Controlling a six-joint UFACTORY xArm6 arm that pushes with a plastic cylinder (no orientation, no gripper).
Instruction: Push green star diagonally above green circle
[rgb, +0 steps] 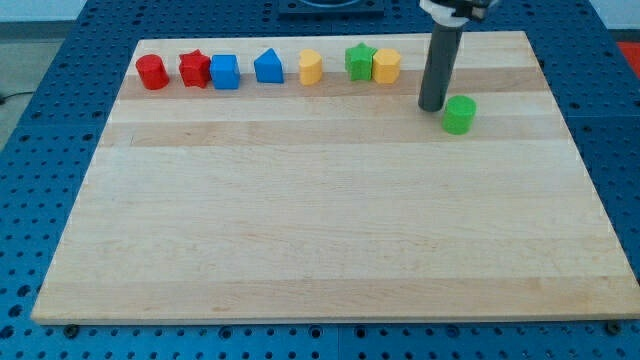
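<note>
Nearest the camera: wooden surface (330, 260), its wide front stretch bare. Farther back, green circle (459, 115), a short cylinder, at about 2 o'clock from the board's middle. Just beside it at 9 o'clock, my tip (432, 107), resting on the wood, seemingly not quite touching the cylinder; dark rod rising straight up out of the view's top. No pincer on this arm, only the rod, so no wide or narrow state to tell. Along the far edge, a row running toward the view's left: yellow block (386, 66), green star (360, 61) touching it, yellow block (311, 68), blue block (268, 67), blue cube (225, 72), red star (194, 69), red cylinder (152, 72). Green star at roughly 10 o'clock from the green circle, well apart from it and from the tip.
</note>
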